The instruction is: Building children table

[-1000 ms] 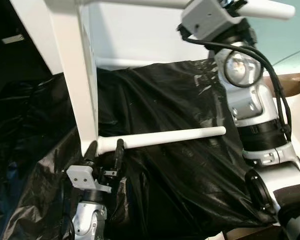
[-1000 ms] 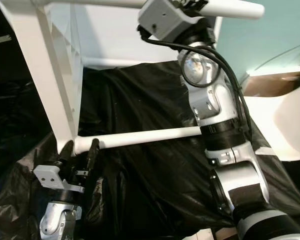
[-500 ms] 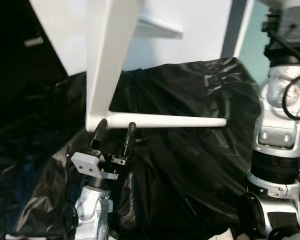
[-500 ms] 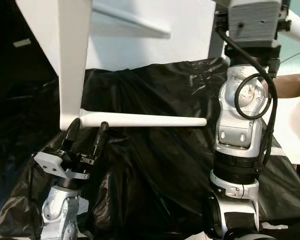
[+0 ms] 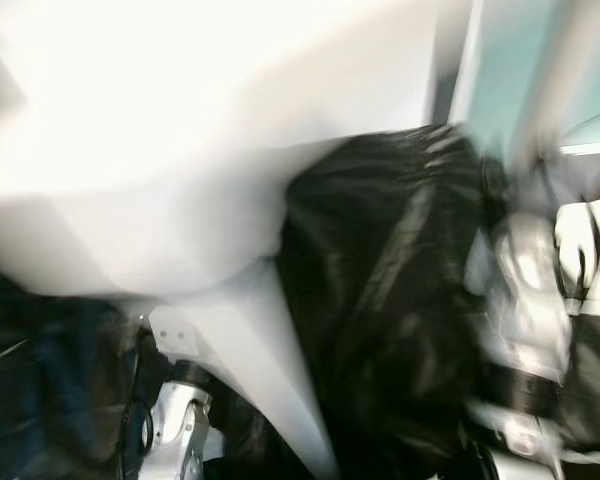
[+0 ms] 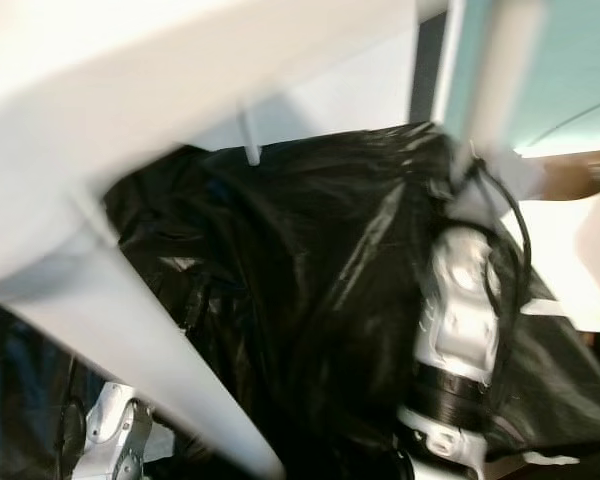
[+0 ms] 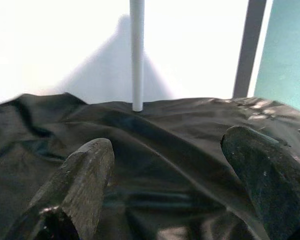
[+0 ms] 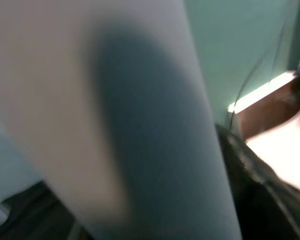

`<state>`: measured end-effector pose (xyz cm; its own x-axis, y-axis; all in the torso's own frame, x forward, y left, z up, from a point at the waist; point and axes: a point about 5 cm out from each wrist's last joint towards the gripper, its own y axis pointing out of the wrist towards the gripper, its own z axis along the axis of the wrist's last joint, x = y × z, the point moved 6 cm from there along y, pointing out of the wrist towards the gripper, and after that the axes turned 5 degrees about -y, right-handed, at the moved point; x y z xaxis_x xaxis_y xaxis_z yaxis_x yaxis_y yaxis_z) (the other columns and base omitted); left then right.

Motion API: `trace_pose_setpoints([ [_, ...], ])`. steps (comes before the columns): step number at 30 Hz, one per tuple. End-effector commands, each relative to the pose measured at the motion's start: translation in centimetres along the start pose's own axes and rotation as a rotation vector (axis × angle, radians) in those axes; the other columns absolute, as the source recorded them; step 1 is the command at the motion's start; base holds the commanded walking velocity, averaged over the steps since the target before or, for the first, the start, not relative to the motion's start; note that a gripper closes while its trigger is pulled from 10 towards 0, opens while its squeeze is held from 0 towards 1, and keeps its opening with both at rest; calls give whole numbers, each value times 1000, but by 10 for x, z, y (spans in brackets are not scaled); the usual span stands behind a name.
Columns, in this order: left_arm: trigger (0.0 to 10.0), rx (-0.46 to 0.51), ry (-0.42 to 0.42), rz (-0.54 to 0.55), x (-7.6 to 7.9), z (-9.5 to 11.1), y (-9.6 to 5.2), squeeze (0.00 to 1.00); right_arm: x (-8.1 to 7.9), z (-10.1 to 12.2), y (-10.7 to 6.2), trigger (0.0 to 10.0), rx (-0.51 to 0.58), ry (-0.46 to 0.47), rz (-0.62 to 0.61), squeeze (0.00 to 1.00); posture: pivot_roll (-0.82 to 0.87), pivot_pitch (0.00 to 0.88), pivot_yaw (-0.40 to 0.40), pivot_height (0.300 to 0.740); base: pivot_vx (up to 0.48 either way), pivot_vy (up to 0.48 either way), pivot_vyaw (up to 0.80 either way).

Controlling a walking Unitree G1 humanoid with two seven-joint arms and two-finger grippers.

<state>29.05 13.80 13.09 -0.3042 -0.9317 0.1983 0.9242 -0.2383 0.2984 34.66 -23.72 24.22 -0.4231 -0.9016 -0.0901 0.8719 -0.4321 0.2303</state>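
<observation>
The white children's table frame shows as a bright blur across the upper left of the eye views. One white leg slants down in front of my left arm. My left gripper is open over the black sheet with nothing between its fingers. Ahead of it, a thin white rod stands on end above the sheet. My right arm reaches up at the right, blurred. A blurred pale table leg lies very close in the right wrist view.
A crumpled black plastic sheet covers the work surface. A teal wall stands behind at the right, with a brown edge and a white object below it.
The table frame has swung across the view and is now blurred, one leg slanting down over my left arm. The rod end no longer sits at my left gripper's fingers.
</observation>
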Motion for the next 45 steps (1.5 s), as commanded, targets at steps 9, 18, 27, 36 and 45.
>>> trace_pose_setpoints([
  [9,10000,9,8,-27,5,-5,12,0,35,-24,0,0,-93,-87,-137,0,-106,0,159,740,0,0,0],
  [18,10000,-6,16,-33,5,-7,10,0,15,-14,33,0,-98,-141,-156,0,-103,0,164,740,0,0,0],
  [27,10000,-8,13,3,4,-9,3,0,-14,-4,54,0,-70,-210,-124,0,-43,0,133,740,0,0,0],
  [36,10000,-73,13,95,-5,-23,-1,0,-7,-56,34,10000,-187,-274,-119,0,-28,0,126,740,0,0,0],
  [45,10000,-84,12,129,-9,-26,-1,0,38,-122,0,10000,-345,-344,-226,0,-32,0,135,740,0,0,0],
])
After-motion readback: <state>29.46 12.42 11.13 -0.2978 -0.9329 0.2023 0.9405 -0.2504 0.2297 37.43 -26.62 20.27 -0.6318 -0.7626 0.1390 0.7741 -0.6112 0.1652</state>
